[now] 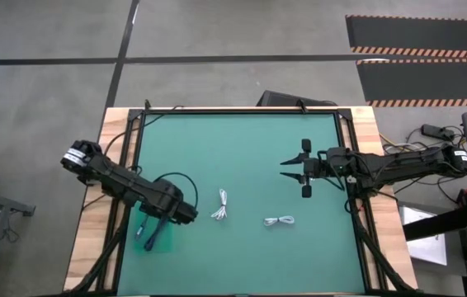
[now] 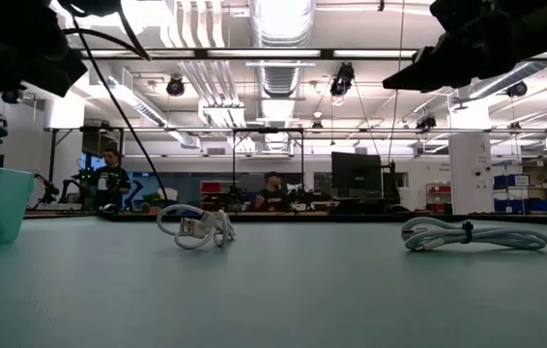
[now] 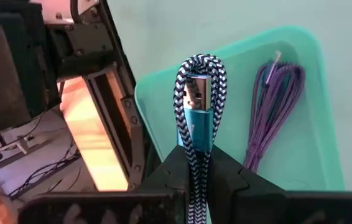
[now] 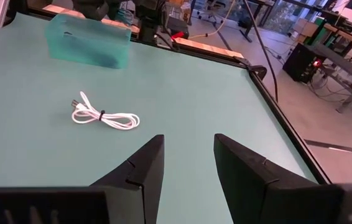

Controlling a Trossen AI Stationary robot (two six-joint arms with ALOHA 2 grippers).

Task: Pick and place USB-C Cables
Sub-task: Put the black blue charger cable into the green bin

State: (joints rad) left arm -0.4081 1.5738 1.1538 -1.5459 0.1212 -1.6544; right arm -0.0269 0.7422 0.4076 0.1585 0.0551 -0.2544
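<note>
Meanwhile, left gripper (image 3: pixel 194 168) at lower left of high view, over teal tray (image 1: pixel 145 237) — fingers clamped on braided blue-and-white cable (image 3: pixel 199 106). Purple cable (image 3: pixel 274 112) lies inside tray. Right gripper (image 1: pixel 293 168) at right of centre, fingers apart, holding nothing. Two white cables on green mat (image 1: pixel 242 148) — one (image 1: pixel 222 205) at centre, other (image 1: pixel 280 221) just right of it, well apart from tray.

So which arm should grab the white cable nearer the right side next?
Right. The right gripper hangs open and empty near that white cable. The left gripper is over the teal bin, shut on a blue braided cable.
</note>
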